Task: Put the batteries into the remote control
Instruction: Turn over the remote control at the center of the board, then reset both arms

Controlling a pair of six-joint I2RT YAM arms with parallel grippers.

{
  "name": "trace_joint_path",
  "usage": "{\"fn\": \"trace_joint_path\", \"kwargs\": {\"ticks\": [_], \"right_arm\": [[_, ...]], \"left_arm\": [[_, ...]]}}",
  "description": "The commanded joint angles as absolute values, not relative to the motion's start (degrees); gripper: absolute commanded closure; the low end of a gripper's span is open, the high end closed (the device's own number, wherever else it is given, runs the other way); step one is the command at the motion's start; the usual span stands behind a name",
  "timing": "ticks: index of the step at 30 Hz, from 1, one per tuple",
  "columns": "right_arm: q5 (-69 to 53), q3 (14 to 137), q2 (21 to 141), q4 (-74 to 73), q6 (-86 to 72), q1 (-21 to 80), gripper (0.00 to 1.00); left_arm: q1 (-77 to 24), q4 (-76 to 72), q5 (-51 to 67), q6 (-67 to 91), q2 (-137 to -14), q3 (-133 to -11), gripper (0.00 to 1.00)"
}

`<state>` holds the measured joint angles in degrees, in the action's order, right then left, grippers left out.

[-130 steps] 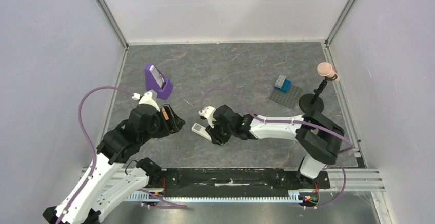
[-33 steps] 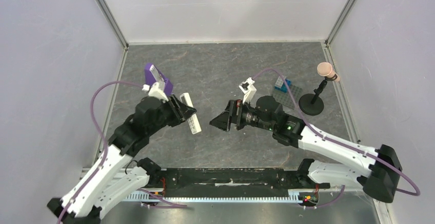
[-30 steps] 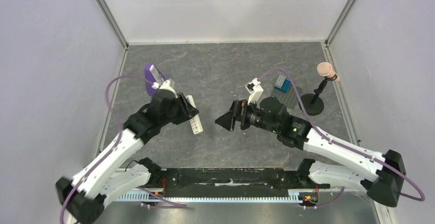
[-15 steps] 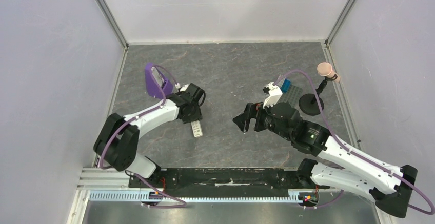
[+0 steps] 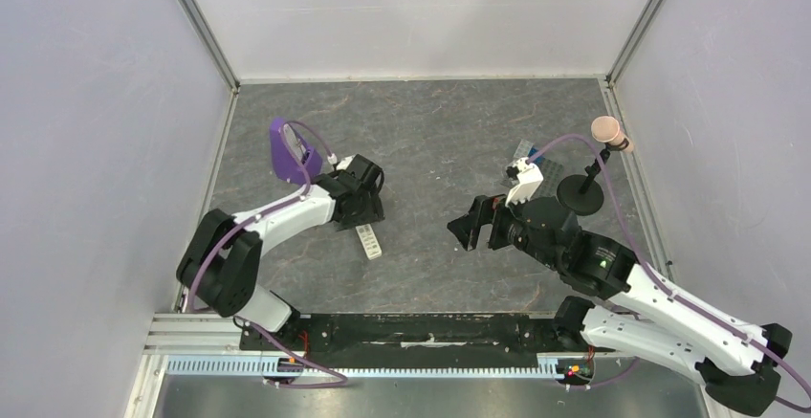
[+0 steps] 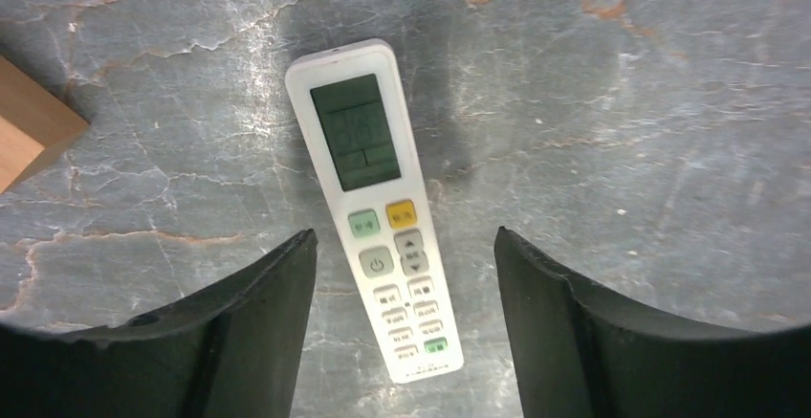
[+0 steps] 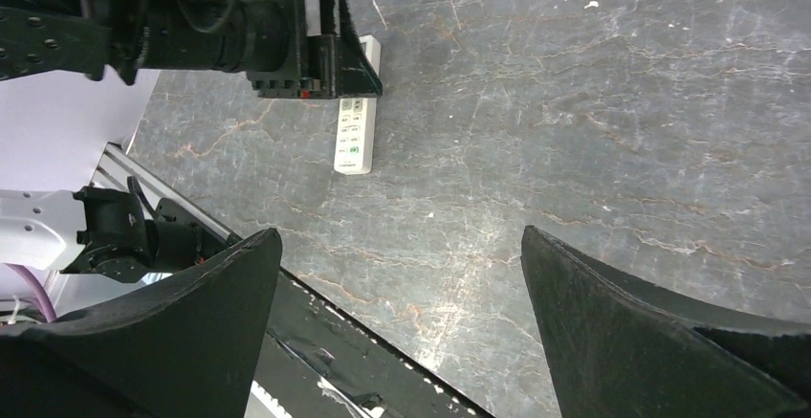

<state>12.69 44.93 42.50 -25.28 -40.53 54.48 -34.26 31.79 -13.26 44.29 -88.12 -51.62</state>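
Observation:
The remote control (image 5: pixel 368 241) is a slim white bar lying flat on the grey table with its display and buttons facing up. My left gripper (image 5: pixel 361 211) hovers just above it, open. In the left wrist view the remote control (image 6: pixel 378 217) lies between the spread fingers of the left gripper (image 6: pixel 404 236) and touches neither. My right gripper (image 5: pixel 471 231) hangs open and empty over the table to the right. From the right wrist view the remote control (image 7: pixel 354 145) shows far off, beyond the right gripper (image 7: pixel 400 231). The batteries are out of view.
A purple wedge stand (image 5: pixel 287 150) sits behind the left arm. A black stand with a pink ball (image 5: pixel 593 174) and a grey baseplate with blue bricks (image 5: pixel 524 155) are at the right. A wooden block corner (image 6: pixel 29 131) lies left of the remote. A black rail (image 5: pixel 430 327) runs along the near edge.
The left gripper carried the remote down onto the table, then opened and let it go. The right arm drew back to the right, now open.

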Motion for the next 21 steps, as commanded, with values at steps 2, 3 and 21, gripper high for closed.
{"fn": "trace_joint_path", "kwargs": {"ticks": [2,3,21], "right_arm": [[17.1,49.3,40.0,-27.7,-37.6,54.3,0.02],[17.6,49.6,39.5,-28.0,-37.2,54.3,0.02],[36.4,63.0,28.0,-33.3,-26.5,54.3,0.02]], "left_arm": [[-34.5,33.7,-13.8,43.2,-80.7,-52.5,0.23],[-34.5,34.1,-13.7,43.1,-79.9,-52.5,0.23],[-34.5,59.1,-14.3,42.6,-30.1,-65.5,0.22]]}}
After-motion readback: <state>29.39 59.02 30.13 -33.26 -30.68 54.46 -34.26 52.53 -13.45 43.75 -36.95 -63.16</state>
